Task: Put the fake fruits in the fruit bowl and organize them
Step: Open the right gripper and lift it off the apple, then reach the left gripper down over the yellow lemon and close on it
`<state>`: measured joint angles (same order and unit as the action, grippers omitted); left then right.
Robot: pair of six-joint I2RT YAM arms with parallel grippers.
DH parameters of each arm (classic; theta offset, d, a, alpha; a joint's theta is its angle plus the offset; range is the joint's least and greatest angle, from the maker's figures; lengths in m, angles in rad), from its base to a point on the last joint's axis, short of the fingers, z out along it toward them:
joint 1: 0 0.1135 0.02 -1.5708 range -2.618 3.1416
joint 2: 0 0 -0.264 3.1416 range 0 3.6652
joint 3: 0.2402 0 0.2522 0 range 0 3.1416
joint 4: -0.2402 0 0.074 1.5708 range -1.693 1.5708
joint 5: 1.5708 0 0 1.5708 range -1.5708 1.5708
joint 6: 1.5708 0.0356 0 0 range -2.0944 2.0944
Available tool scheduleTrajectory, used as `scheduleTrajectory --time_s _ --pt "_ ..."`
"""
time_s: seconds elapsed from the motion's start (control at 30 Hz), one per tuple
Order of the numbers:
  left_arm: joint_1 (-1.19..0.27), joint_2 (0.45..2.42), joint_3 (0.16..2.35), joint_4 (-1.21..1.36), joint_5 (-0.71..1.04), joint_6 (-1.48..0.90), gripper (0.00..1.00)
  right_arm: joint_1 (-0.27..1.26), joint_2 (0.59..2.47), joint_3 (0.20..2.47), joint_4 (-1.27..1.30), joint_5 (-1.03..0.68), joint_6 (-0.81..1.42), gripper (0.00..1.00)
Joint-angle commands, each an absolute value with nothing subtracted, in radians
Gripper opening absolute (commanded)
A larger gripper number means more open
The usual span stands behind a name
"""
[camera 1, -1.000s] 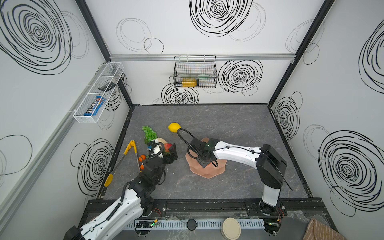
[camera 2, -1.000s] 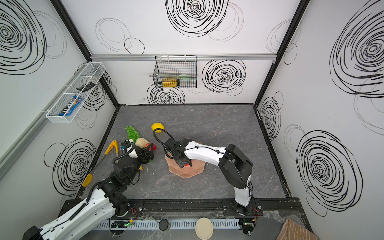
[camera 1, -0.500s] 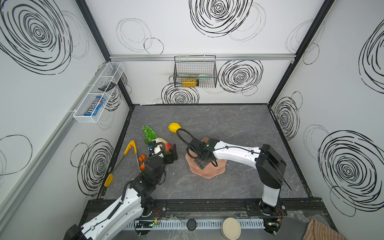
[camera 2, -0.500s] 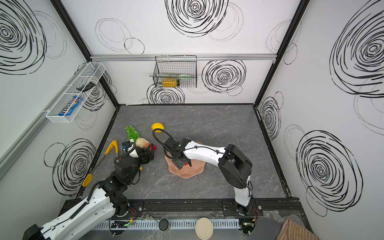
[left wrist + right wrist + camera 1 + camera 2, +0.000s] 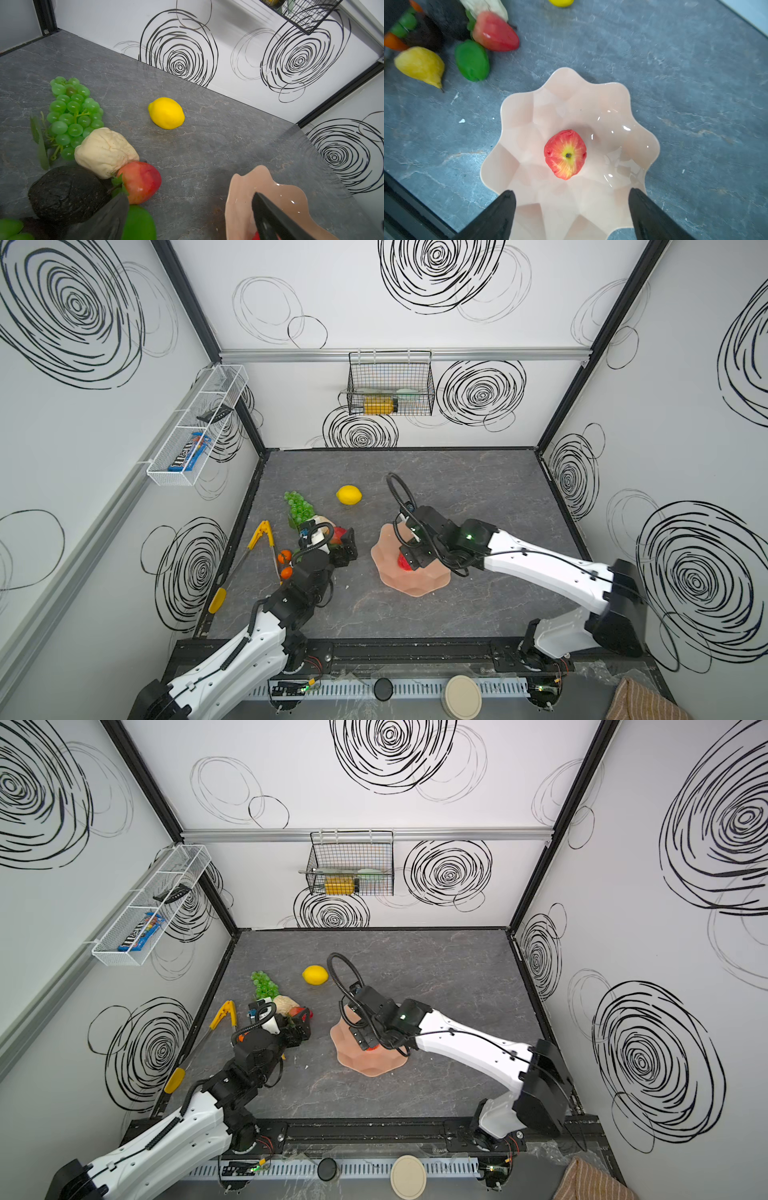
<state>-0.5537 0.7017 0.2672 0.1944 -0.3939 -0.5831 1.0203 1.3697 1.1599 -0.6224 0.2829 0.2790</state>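
The peach-pink fruit bowl (image 5: 529, 116) (image 5: 419, 585) stands mid-table with one red apple (image 5: 565, 154) (image 5: 402, 563) lying free in its middle. My right gripper (image 5: 572, 192) (image 5: 409, 551) hovers over the bowl, open, with nothing between its fingers. At the left lie the green grapes (image 5: 71, 112), lumpy cream-coloured piece, strawberry (image 5: 141, 181), avocado (image 5: 66, 193), lime (image 5: 139, 223) and a yellow pear-shaped fruit (image 5: 420, 64). The lemon (image 5: 348, 494) sits apart, farther back. My left gripper (image 5: 187, 220) (image 5: 347, 549) is open beside this pile, one finger next to the lime.
Yellow-handled tongs (image 5: 262, 537) lie along the left edge with two small oranges (image 5: 285, 564) beside them. A wire basket (image 5: 390, 385) hangs on the back wall and a white wire shelf (image 5: 195, 427) on the left wall. Walls close in on three sides.
My right gripper has opened over the bowl and the apple now lies loose under it. The left arm has barely moved.
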Motion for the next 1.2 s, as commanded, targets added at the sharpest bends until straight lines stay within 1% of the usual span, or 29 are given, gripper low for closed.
scheduleTrajectory --time_s 0.0,0.13,0.3,0.53,0.7,0.93,1.17 --pt "-0.557 0.753 0.345 0.192 -0.410 -0.623 0.99 1.015 1.227 1.008 -0.462 0.318 0.278 0.89" --pt "-0.553 0.840 0.412 0.141 -0.458 -0.664 0.99 1.005 1.043 0.819 -0.280 0.278 0.279 0.89" --pt "-0.493 0.996 0.533 0.059 -0.471 -0.680 0.98 0.970 0.918 0.717 -0.217 0.228 0.309 0.89" --pt "-0.376 1.206 0.666 -0.061 -0.408 -0.685 0.97 0.950 0.816 0.624 -0.219 0.193 0.327 0.89" --pt "-0.310 1.308 0.715 -0.040 -0.328 -0.651 0.96 0.944 0.742 0.561 -0.200 0.170 0.353 0.89" --pt "-0.303 1.531 0.936 -0.078 -0.273 -0.603 0.96 0.936 0.713 0.536 -0.198 0.147 0.360 0.89" --pt "-0.285 1.760 1.158 -0.128 -0.233 -0.656 0.96 0.936 0.693 0.525 -0.201 0.149 0.368 0.89"
